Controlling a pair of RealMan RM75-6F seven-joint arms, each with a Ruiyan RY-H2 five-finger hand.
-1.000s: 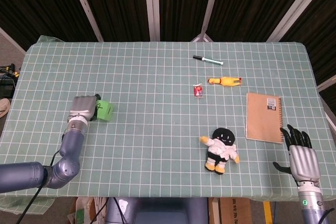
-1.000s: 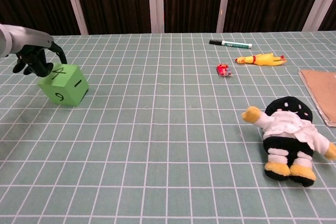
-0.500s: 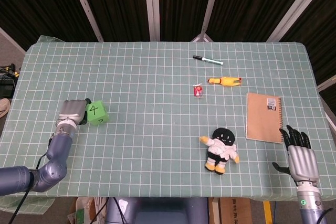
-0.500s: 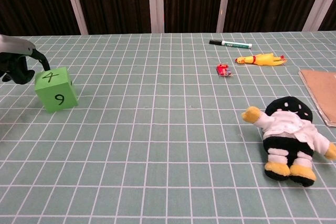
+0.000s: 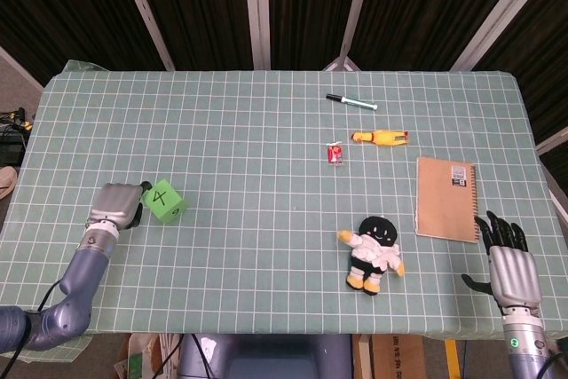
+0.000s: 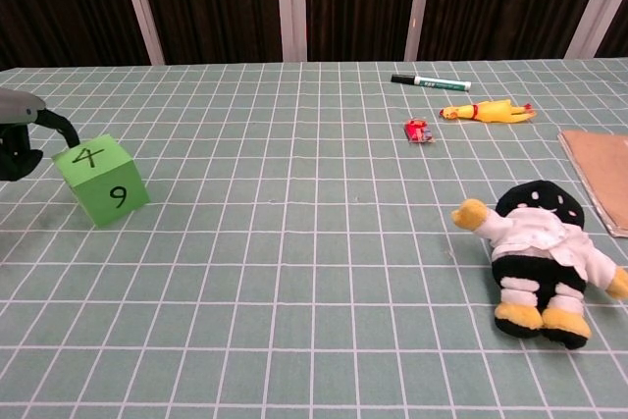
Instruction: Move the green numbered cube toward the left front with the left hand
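Green numbered cube point(image 5: 164, 201) on the left part of the table, midway between front and back, tilted, showing 4 on top and 9 on the side, touched at its left corner by a dark finger of the left hand point(image 5: 114, 206). Right hand point(image 5: 508, 262) low at the right front corner, fingers spread, holding nothing. Between them, a plush doll point(image 5: 374, 253); beside it, a brown notebook point(image 5: 446, 199).

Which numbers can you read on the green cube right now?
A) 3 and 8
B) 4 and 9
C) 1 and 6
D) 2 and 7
B: in the chest view the green cube shows a handwritten 4 on its top face and a 9 on the face toward the camera.
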